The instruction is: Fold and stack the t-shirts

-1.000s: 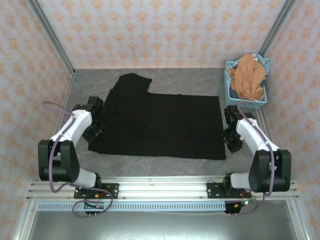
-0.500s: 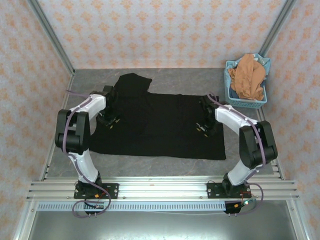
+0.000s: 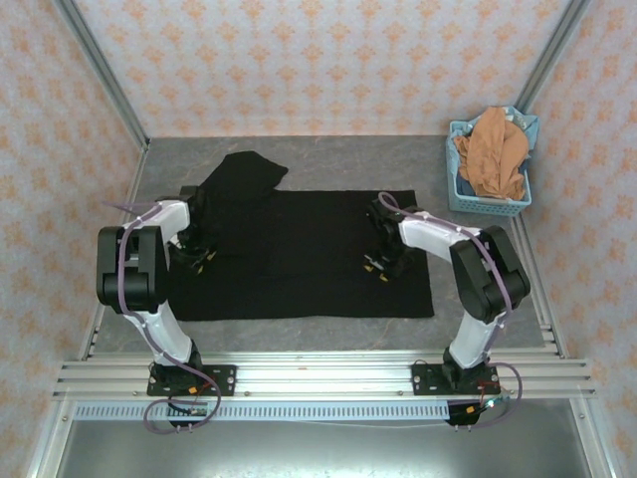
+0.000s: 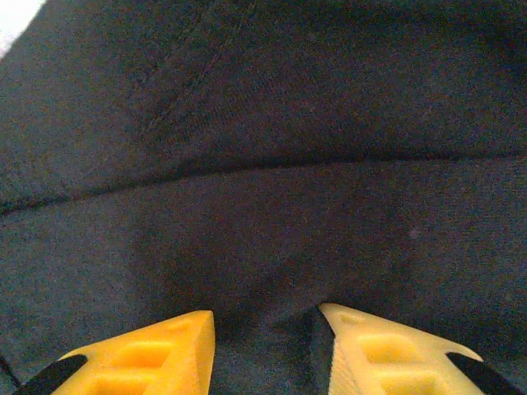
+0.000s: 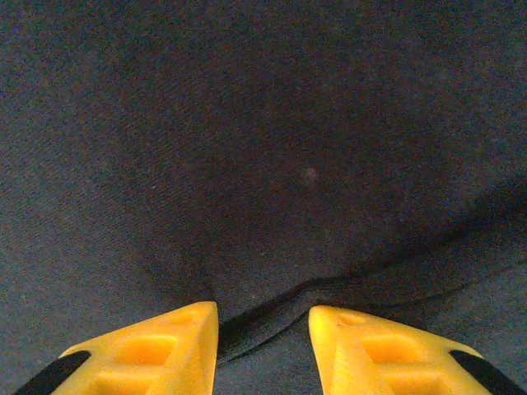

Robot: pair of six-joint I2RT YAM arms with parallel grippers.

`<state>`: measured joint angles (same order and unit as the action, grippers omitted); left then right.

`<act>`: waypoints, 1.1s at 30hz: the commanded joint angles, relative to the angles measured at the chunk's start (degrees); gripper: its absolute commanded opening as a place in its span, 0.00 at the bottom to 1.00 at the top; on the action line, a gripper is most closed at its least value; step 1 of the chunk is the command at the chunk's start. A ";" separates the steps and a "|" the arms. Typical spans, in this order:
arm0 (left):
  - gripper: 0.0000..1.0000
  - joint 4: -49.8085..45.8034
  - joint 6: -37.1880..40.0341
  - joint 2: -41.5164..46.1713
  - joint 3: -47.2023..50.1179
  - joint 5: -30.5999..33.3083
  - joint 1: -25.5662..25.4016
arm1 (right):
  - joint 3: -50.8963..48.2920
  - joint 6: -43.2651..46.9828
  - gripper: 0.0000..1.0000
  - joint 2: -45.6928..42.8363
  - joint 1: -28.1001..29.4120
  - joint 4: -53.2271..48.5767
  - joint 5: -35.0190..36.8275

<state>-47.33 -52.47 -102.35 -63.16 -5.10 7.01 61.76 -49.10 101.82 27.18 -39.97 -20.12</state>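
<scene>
**A:** Grey table (image 3: 488, 289), patterned wallpaper walls (image 3: 318, 60) running around it. The black t-shirt (image 3: 299, 264) is lying spread flat mid-table, with one sleeve sticking out toward the far-left corner.

**B:** Tools?

**A:** Both are sitting down on the shirt. The left tool (image 4: 262, 319) is sitting near the shirt's left edge, just below that sleeve. It's resting on the black cloth with its yellow fingers (image 4: 156, 350) apart. The right tool (image 5: 263, 313) is sitting in the shirt's right half, inboard of the right edge. It's resting open on the shirt too, and a crease is running straight into the gap between its fingers.

**B:** Other shirt?

**A:** The orange-brown t-shirt (image 3: 493, 154) is sitting bunched in the light blue lattice basket (image 3: 488, 206) at the far-right corner, spilling above the rim. It's lying well apart from the black one.
</scene>
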 commanded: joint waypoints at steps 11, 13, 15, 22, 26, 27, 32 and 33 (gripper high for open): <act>0.50 -8.29 -0.84 4.34 -11.47 8.99 3.64 | 8.97 0.29 0.50 0.03 1.55 -5.30 6.80; 0.51 -6.96 -0.64 2.47 -17.30 9.01 1.80 | 12.30 4.02 0.53 1.14 -0.55 -4.04 5.85; 0.53 -5.27 1.04 -1.79 -24.48 7.79 -0.17 | 16.17 7.50 0.54 3.29 -2.87 -3.68 4.68; 0.60 -7.62 5.23 -26.79 -56.49 5.94 -2.44 | 30.50 17.28 0.67 11.99 -9.32 -2.57 2.49; 0.64 -5.85 7.32 -39.33 -73.56 4.25 -2.44 | 37.76 19.25 0.70 16.31 -11.86 -3.76 1.11; 0.65 -5.15 7.62 -41.81 -77.00 4.04 -2.44 | 39.32 19.31 0.70 17.22 -12.27 -4.48 1.03; 0.72 0.78 4.92 -52.48 -89.13 1.84 -2.43 | 43.67 20.07 0.70 19.50 -13.36 -6.86 1.05; 0.72 1.74 3.78 -53.51 -89.86 1.68 -2.43 | 43.52 20.01 0.70 19.60 -13.53 -6.89 1.22</act>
<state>-49.08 -46.78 -155.09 -148.42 -2.44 4.23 103.46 -30.85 120.73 13.80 -43.48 -19.09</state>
